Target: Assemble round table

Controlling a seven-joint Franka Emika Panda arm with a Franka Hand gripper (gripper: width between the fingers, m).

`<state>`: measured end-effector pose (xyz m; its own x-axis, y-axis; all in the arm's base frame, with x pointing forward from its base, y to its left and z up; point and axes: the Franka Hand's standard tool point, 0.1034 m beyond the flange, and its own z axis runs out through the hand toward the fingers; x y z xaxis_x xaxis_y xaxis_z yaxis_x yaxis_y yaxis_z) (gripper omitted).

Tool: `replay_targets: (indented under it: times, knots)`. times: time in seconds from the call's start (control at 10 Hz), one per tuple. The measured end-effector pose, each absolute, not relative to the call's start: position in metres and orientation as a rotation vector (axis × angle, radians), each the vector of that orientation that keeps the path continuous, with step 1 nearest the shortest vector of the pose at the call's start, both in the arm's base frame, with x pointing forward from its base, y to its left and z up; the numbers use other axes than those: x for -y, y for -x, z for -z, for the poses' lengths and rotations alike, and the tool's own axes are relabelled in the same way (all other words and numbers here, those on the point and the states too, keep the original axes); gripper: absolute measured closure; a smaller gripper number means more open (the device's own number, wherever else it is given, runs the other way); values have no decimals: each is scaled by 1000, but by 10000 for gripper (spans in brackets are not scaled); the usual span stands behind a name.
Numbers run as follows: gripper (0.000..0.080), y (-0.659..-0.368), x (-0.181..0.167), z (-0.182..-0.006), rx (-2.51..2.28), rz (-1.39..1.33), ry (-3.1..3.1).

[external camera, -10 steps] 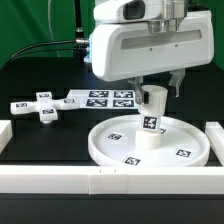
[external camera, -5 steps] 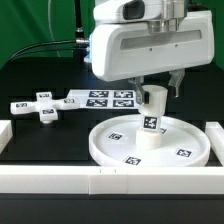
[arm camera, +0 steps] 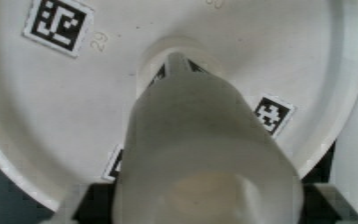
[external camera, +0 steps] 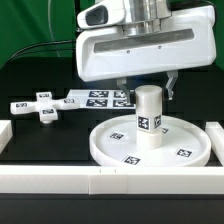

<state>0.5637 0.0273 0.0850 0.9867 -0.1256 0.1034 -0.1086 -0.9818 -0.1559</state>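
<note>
Leaving the cross-shaped piece (external camera: 40, 105) on the bench (external camera: 50, 135) at the exterior view's left, near the marker board (external camera: 100, 98), and holding the post (external camera: 148, 118) standing upright mid-disc (external camera: 195, 140), jaws closed on its sides, seemingly for seating it.

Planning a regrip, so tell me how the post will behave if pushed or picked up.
The post stands upright on the disc; taller than wide, it would probably tip if pushed near its top. On its side, it would likely roll. It looks like stiff, smooth plastic, perhaps slippery to grip.
</note>
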Motion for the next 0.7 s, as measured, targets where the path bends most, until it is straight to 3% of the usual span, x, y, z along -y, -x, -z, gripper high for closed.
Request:
replay_targets:
  times: [0.7]
  knots:
    - [393,-564,-27,-84,-945,100,2792]
